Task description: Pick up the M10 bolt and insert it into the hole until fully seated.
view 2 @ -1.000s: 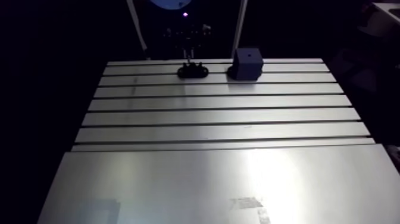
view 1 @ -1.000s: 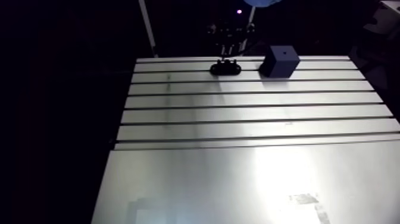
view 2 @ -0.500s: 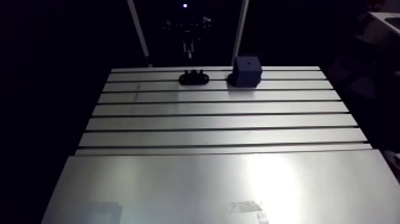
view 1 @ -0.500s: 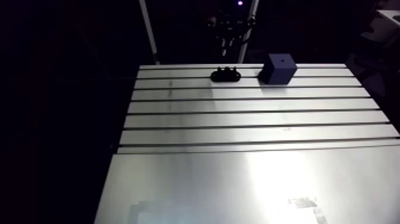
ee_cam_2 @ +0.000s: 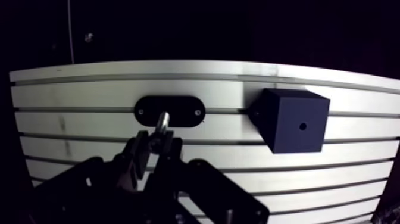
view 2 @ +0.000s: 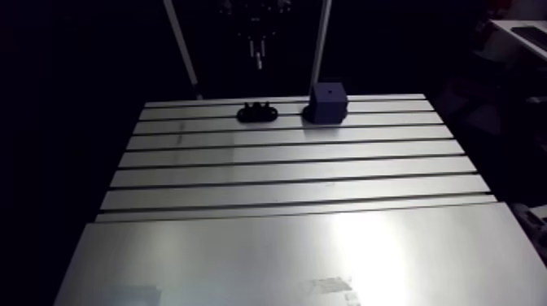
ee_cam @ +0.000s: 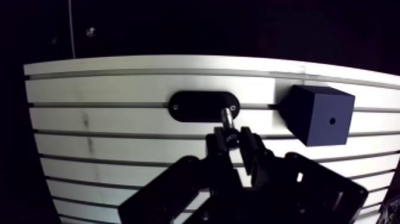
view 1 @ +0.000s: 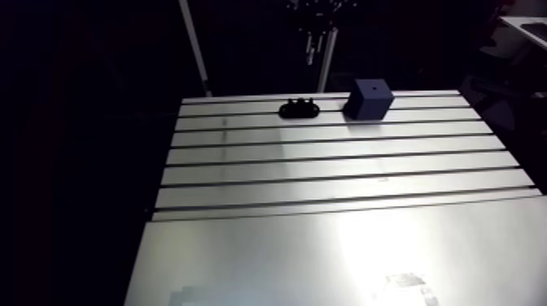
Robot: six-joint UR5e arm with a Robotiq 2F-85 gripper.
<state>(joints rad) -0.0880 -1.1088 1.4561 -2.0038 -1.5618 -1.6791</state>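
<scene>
Arm view: you have one slotted table [view 1: 326,171]. One black holder [view 1: 299,108] and one blue block [view 1: 369,99] stand apart near its far edge, with broad bare surface nearer. The gripper [view 1: 311,42] hangs higher over the holder than earlier.

Wrist view: fingers pinched on one M10 bolt [ee_cam: 228,118], off the holder. One hole [ee_cam: 331,120] shows in the block.

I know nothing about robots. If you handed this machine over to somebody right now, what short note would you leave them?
Gripper: shut on the bolt, up in the air over the black holder.
Things: the holder lies on the table. The blue block stands beside it, apart, with nothing in its hole.
Done: bolt picked up.
Left: carry it over the block, line it up with the hole, then push it down until seated.
</scene>
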